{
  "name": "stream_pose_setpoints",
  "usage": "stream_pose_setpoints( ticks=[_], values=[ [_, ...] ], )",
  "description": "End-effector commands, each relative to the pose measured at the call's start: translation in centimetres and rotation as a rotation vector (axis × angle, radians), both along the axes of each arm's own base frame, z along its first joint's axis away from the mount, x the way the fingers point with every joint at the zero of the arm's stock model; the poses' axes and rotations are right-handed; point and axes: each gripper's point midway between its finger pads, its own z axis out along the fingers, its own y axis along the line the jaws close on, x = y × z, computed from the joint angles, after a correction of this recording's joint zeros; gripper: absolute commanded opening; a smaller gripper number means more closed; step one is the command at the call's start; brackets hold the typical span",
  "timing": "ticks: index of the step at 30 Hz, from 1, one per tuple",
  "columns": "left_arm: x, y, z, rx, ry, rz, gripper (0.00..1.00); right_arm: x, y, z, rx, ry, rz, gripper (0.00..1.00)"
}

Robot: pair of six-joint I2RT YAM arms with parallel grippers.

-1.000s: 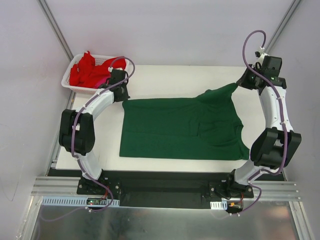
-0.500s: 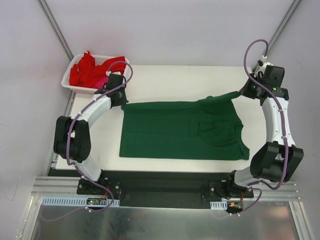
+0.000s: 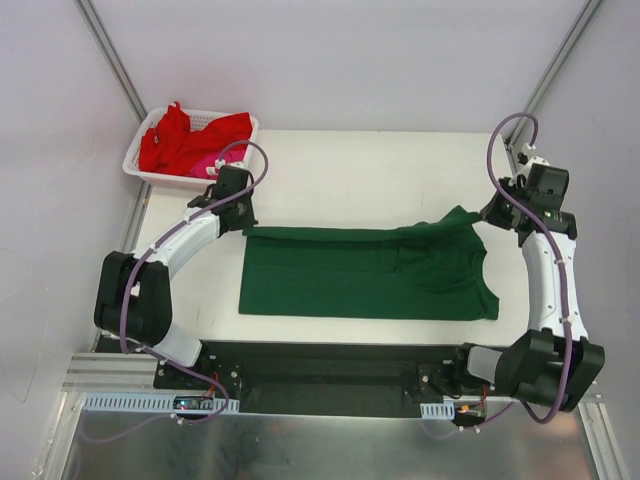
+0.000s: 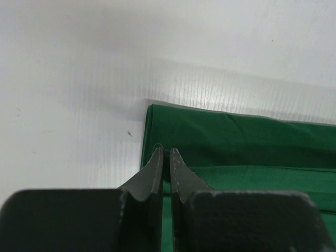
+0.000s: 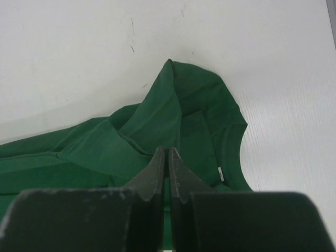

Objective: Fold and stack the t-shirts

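ok so the left gripper (image 4: 165, 155) has its fingers pressed together, tips sitting right on the far-left corner of the green t-shirt (image 3: 360, 275), just where the cloth is doubled over. Honestly can't tell from the wrist view whether any fabric is actually caught between them. The right gripper (image 5: 167, 155) is squeezed together too, over at the shirt's right end, and this one does look clamped on the green t-shirt: a ridge of cloth runs straight up into the fingertips and the sleeve area tents up off the surface instead of lying flat. The little white neck label (image 5: 221, 174) shows at the collar, just to the side of that ridge. The shirt itself is spread sideways on the white table (image 3: 350, 170), neck toward the right arm, hem toward the left, with its far edge folded over toward the near side so it makes a long band. Past the shirt's far-left corner sits the white mesh basket (image 3: 135, 165), with a red tee (image 3: 175, 140) and a bit of pink tee (image 3: 205, 163) bunched inside.
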Motion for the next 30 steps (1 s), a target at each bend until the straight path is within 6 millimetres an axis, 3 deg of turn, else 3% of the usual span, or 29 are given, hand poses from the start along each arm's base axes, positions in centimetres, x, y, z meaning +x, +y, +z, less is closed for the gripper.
stream_pose_setpoints(
  ticks=[1,16,30],
  values=[
    [-0.6,0.6,1.4,0.012,-0.049,0.019,0.0,-1.9,-0.2,1.1,-0.011,-0.046,-0.044,0.01],
    [-3.1,0.7,0.0,0.008,-0.023,-0.002,0.0,-8.2,1.2,-1.4,0.013,0.016,-0.062,0.01],
    [-5.3,-0.1,-1.7,0.021,0.007,-0.021,0.0,-10.6,1.9,-4.4,0.058,0.121,-0.084,0.01]
  ],
)
